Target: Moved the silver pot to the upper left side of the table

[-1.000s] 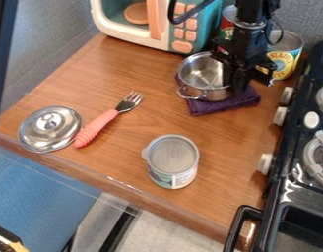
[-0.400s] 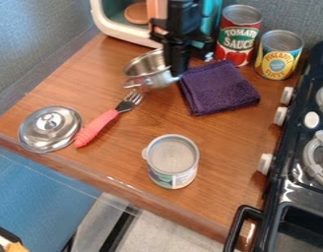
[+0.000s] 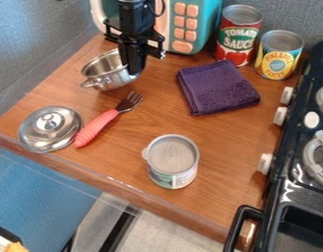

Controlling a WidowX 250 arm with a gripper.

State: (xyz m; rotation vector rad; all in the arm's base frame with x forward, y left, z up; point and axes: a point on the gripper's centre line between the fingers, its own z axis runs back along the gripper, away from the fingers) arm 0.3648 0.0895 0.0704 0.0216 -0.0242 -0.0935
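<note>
A wooden worktop (image 3: pixel 124 165) carries a toy microwave (image 3: pixel 212 22) along its back edge; before it, a black hand (image 3: pixel 134 69), fingers closed on the rim, grips a silver pot (image 3: pixel 113 79) at upper left, near a pink-handled fork (image 3: pixel 97 128).

The label of the tomato sauce can (image 3: pixel 238 37), standing behind the folded towel, carries two lines of capitals: "TOMATO" on the upper line and "SAUCE" directly below. Lettering is white on a green field (the rest of the label is mainly red). The pineapple can (image 3: pixel 278 56), located just beside it toward the stove, bears the word "PINEAPPLE" on a yellow and blue label, with a second word beneath that reads as "SLICE" (its ending is unclear). The short can (image 3: pixel 171 162) at the front of the counter has a printed side label; its characters are too small to read.
</note>
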